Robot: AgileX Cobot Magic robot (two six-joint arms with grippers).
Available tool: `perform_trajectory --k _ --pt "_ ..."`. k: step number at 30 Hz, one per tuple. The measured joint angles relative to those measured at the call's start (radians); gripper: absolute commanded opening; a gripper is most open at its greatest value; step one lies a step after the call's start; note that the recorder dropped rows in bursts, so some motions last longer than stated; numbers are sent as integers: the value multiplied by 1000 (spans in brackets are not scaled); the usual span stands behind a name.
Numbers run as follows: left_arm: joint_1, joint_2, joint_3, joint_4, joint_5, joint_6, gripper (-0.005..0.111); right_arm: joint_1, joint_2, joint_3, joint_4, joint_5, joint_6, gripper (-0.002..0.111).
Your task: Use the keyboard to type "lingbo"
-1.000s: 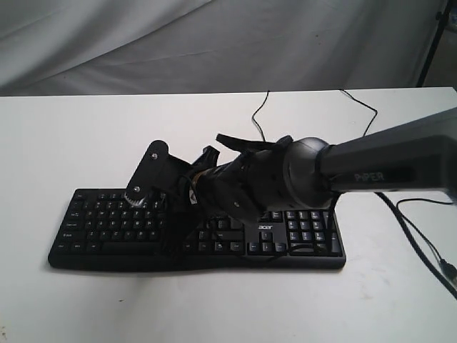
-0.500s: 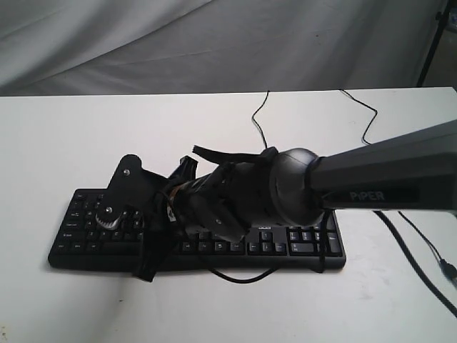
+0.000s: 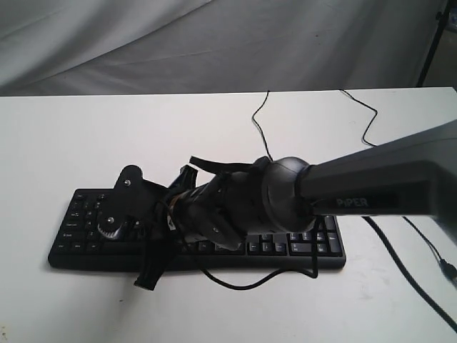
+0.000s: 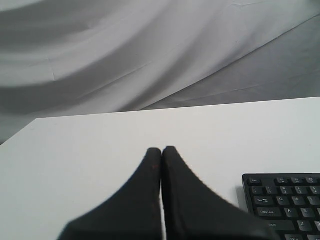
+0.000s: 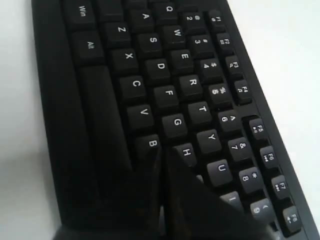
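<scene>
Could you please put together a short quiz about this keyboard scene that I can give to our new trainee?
1. True or false: the left gripper is pressing a key on the keyboard.
2. The right gripper has its fingers: A) wide open, B) shut together, C) clamped on a pen.
3. Fill in: the right gripper's tip lies between the B key and the ___ key.
Key: 1 false, it is over bare table beside the keyboard; 2 B; 3 H key.

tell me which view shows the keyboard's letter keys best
Right wrist view: the keyboard fills it, legends readable, right gripper shut near B and H. In the exterior view the right arm covers its middle; the left wrist view catches one corner.
</scene>
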Motion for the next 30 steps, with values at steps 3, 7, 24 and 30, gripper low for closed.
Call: perform_trajectory --k 3,7,24,30 --pt "0 0 0 0 0 0 1 0 2 0 0 -7 2 0" --pt "0 0 0 0 0 0 1 0 10 0 0 -16 9 0" --pt "0 0 0 0 0 0 1 0 43 0 0 -42 14 0" --pt "0 0 0 0 0 0 1 0 43 0 2 -48 14 0"
